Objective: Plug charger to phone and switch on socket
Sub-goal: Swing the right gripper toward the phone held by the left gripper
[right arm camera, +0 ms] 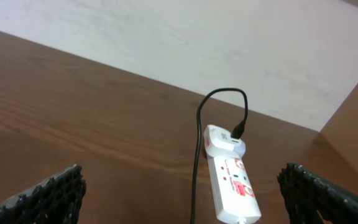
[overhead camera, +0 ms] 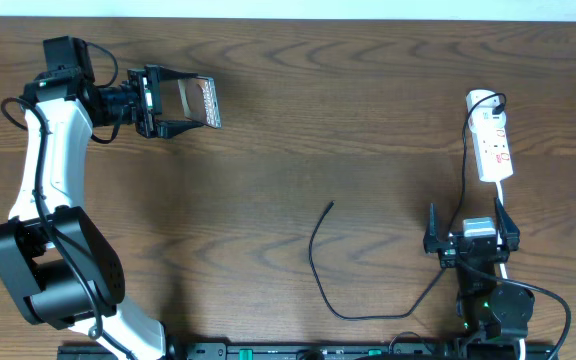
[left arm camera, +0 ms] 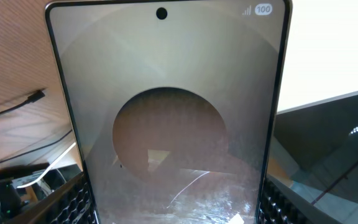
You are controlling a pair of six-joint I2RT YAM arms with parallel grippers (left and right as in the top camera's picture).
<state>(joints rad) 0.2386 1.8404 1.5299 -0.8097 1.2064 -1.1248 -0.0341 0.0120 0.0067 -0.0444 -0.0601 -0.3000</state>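
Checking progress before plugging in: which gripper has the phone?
The left gripper, closed on the phone at its edges; the right gripper stands open and empty near the socket.

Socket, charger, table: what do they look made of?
Socket: looks like hard white plastic, smooth with a slight sheen and red printed marks.
Charger: thin black cable, probably a rubbery or plastic sheath. It looks matte and lies in a loose curve.
Table: brown with visible wood grain and a low sheen. It could be solid wood, veneer or laminate; can't tell which.
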